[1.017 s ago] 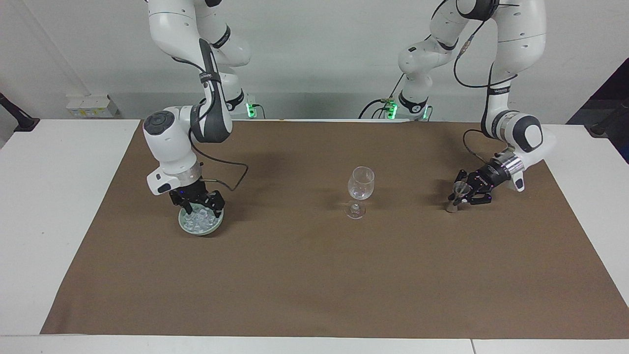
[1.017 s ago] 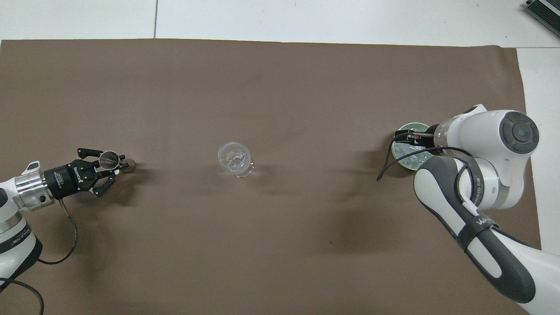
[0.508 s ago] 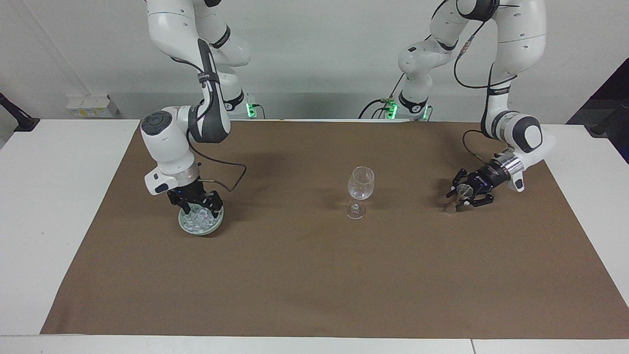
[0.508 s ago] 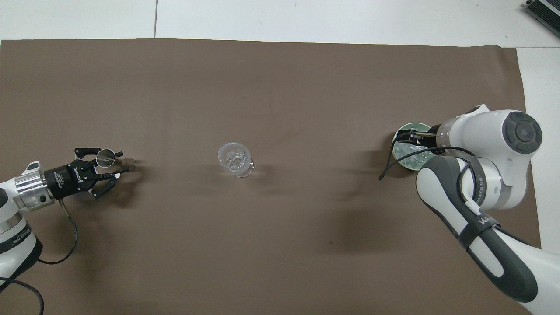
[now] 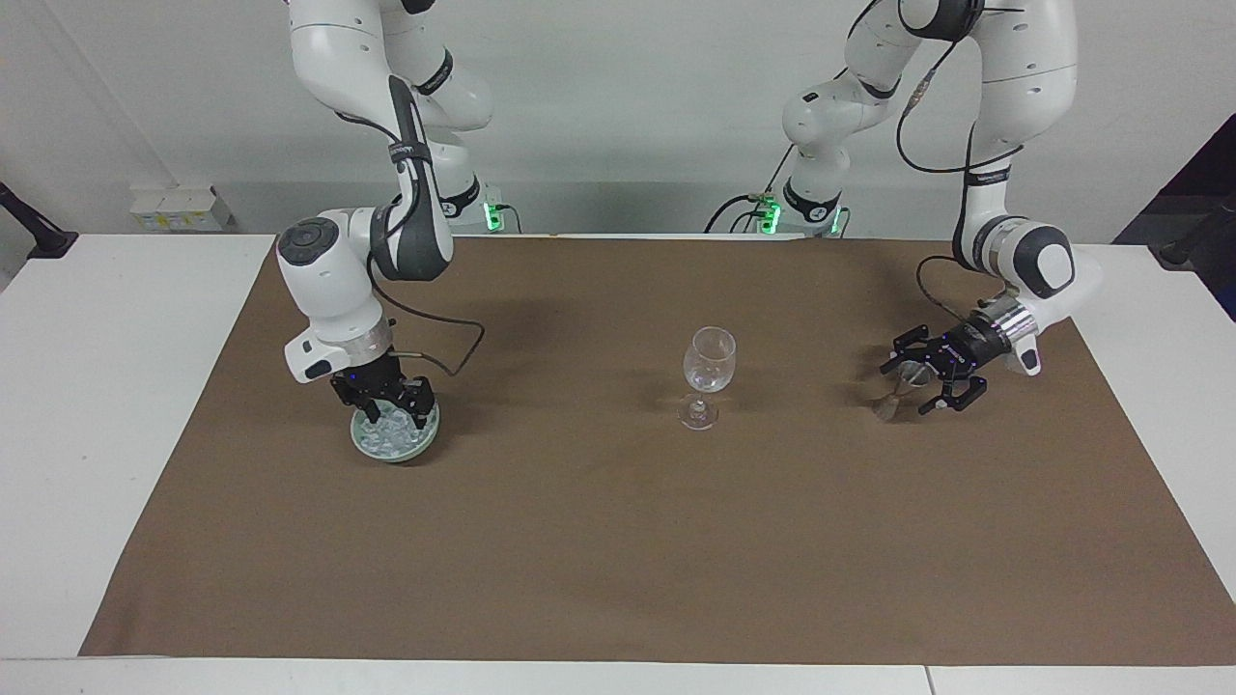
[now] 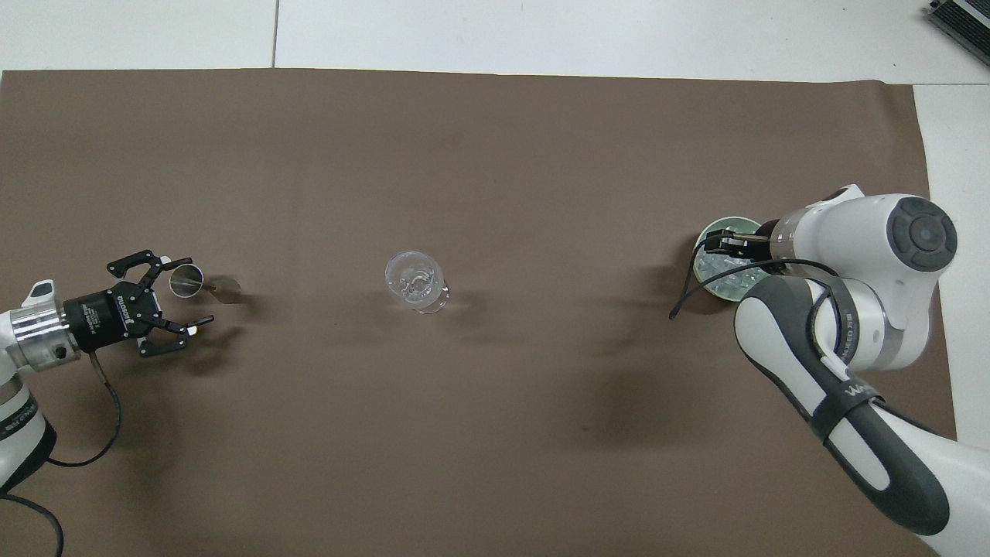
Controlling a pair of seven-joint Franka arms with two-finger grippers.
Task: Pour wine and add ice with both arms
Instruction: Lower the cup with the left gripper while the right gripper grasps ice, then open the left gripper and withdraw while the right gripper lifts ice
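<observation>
A clear stemmed wine glass [image 5: 710, 372] stands upright mid-table; it also shows in the overhead view [image 6: 416, 280]. The ice [image 5: 391, 431] lies as several small clear cubes in a round green dish [image 5: 372, 451] toward the right arm's end. My right gripper [image 5: 386, 413] is just over the ice in the dish. My left gripper [image 5: 908, 388] is open, low over the cloth toward the left arm's end. A small shiny metal cup [image 6: 186, 280] on a brownish foot stands at its fingertips, between the spread fingers. I cannot tell whether they touch it.
A brown cloth [image 5: 618, 541] covers the table's middle, with white table [image 5: 97, 434] showing at both ends. The right arm's black cable [image 6: 684, 290] loops beside the dish [image 6: 719, 226].
My left gripper has opened off the small cup and drawn back a little toward the left arm's end. The cup stays on the cloth. My right gripper has barely moved over the dish.
</observation>
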